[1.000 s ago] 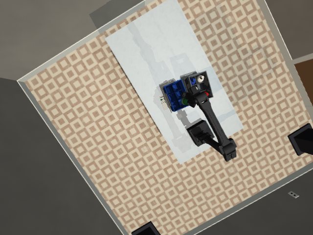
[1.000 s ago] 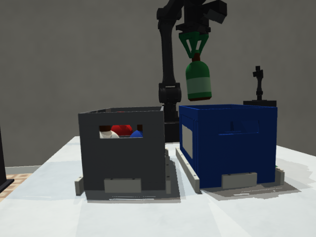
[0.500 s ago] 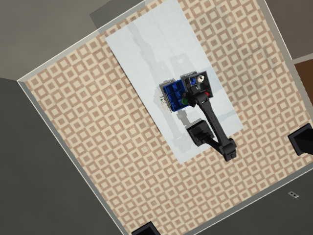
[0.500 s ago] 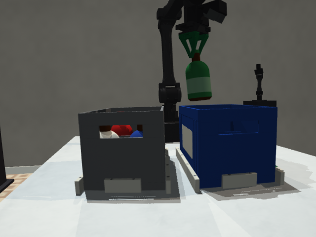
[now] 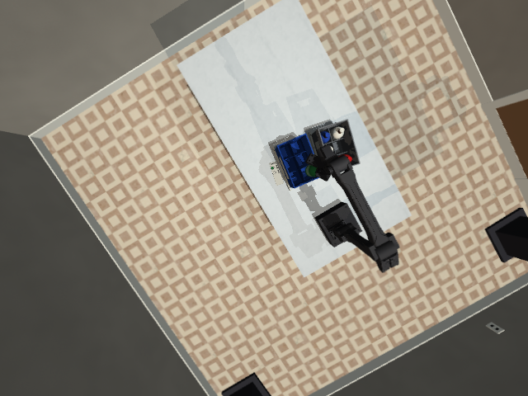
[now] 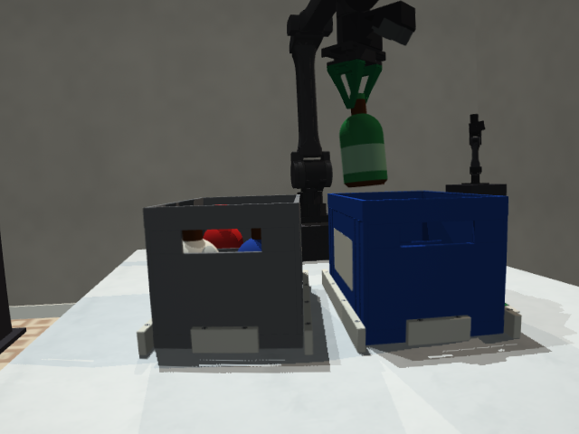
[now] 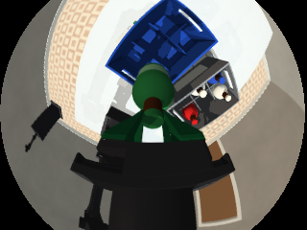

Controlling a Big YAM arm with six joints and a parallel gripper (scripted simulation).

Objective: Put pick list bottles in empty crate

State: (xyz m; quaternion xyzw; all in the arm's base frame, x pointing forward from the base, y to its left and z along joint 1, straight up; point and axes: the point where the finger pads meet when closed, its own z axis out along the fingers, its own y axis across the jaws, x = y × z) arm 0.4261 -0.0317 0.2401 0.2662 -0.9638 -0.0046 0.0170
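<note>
Gray-walled room with a checkered floor (image 5: 170, 256) and a pale table (image 5: 256, 85) (image 6: 280, 401) (image 7: 245, 29), and on it a black arm (image 5: 360, 200) (image 6: 306, 93), a dark gray crate (image 5: 355, 144) (image 6: 224, 289) (image 7: 232, 79) holding red, blue and white bottles, and just beside that an upright blue crate (image 5: 294, 159) (image 6: 434, 280) (image 7: 112, 57). Above the blue crate's rim, a green bottle (image 5: 311, 171) (image 6: 364, 149) (image 7: 153, 88), slightly tilted, pinched by its neck in the jaws of the gripper (image 5: 319, 169) (image 6: 357, 100) (image 7: 153, 113).

The rectangular blue crate (image 5: 282, 158) (image 6: 434, 280) (image 7: 115, 61) looked like smooth plastic with a faint sheen; the dark grey rectangular crate (image 5: 355, 148) (image 6: 224, 289) (image 7: 231, 72) looked like matt plastic. The round-shouldered green bottle (image 5: 311, 171) (image 6: 363, 135) (image 7: 153, 88) looked smooth and softly glossy.
</note>
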